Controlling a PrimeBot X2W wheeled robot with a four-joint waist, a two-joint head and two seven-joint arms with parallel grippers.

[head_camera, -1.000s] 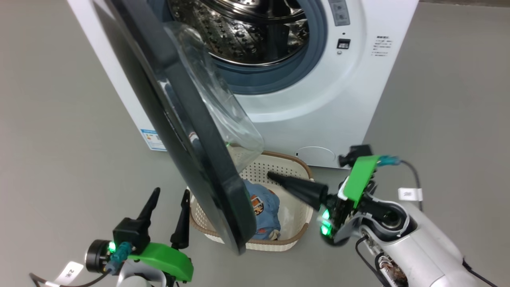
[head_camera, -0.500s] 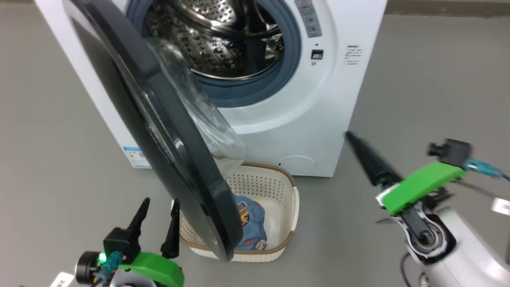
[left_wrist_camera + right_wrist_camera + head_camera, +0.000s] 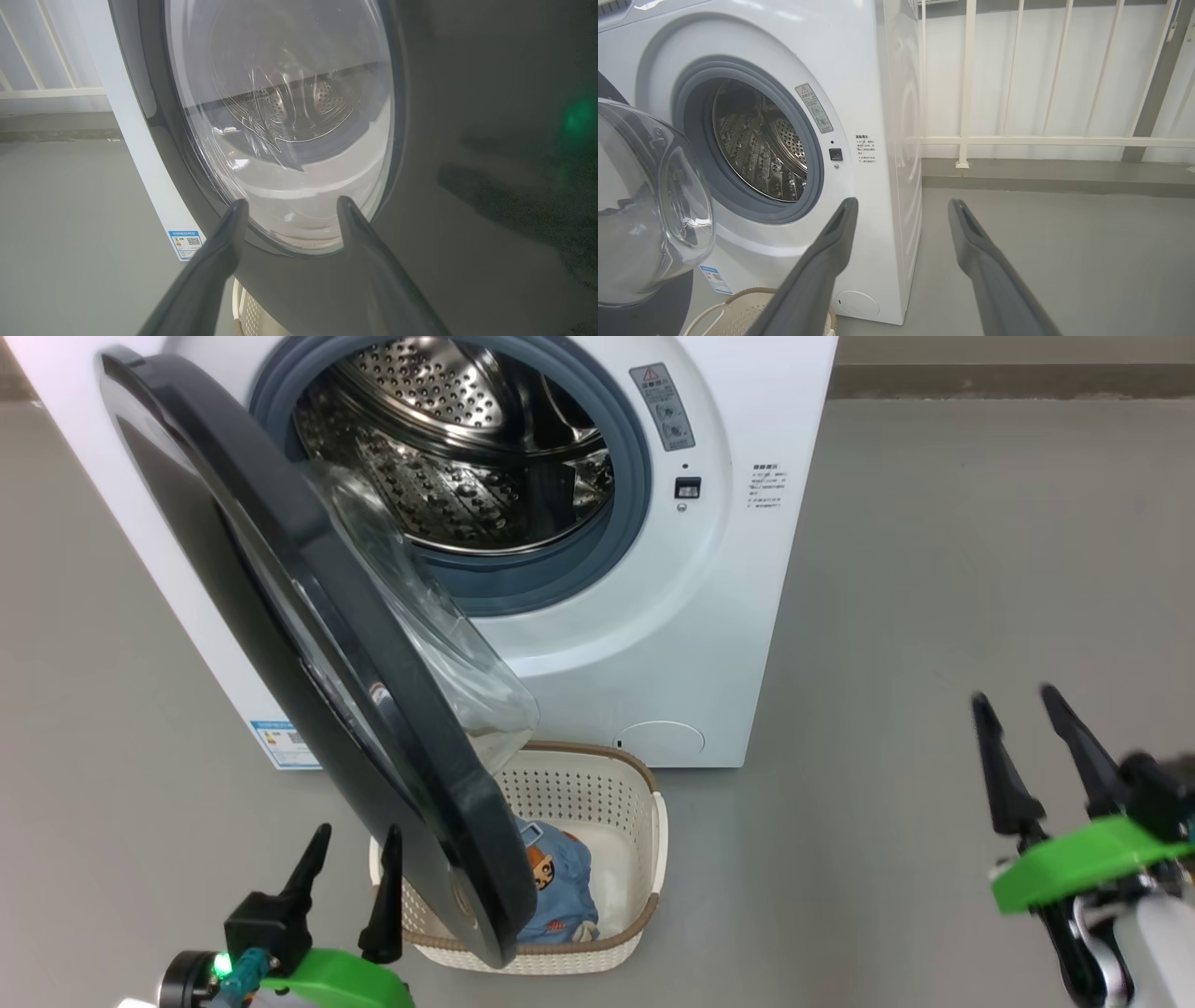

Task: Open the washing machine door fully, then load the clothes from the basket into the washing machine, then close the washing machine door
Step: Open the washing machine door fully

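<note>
The white washing machine (image 3: 709, 616) stands ahead, with its steel drum (image 3: 448, 457) exposed. The washing machine door (image 3: 420, 784) is swung partway out, and its black rim overhangs the left side of the basket (image 3: 597, 793). The clothes (image 3: 560, 887), light blue with an orange print, lie in the basket. My left gripper (image 3: 358, 835) is open just left of the door's lower edge; in the left wrist view it (image 3: 292, 201) faces the door's outer glass (image 3: 289, 130). My right gripper (image 3: 1013, 698) is open and holds nothing, over bare floor to the right of the machine. In the right wrist view it (image 3: 903, 201) points at the machine's front right corner (image 3: 878, 93).
Grey floor surrounds the machine. A white railing (image 3: 1017, 140) on a low kerb runs behind it on the right. A blue label sticker (image 3: 280, 747) marks the machine's lower left corner. The door's clear bowl (image 3: 649, 200) bulges toward the opening.
The head camera has shifted. My right gripper has pulled away from over the basket to the right, turned its fingers upward and gone from shut to open. The left gripper stays beside the door.
</note>
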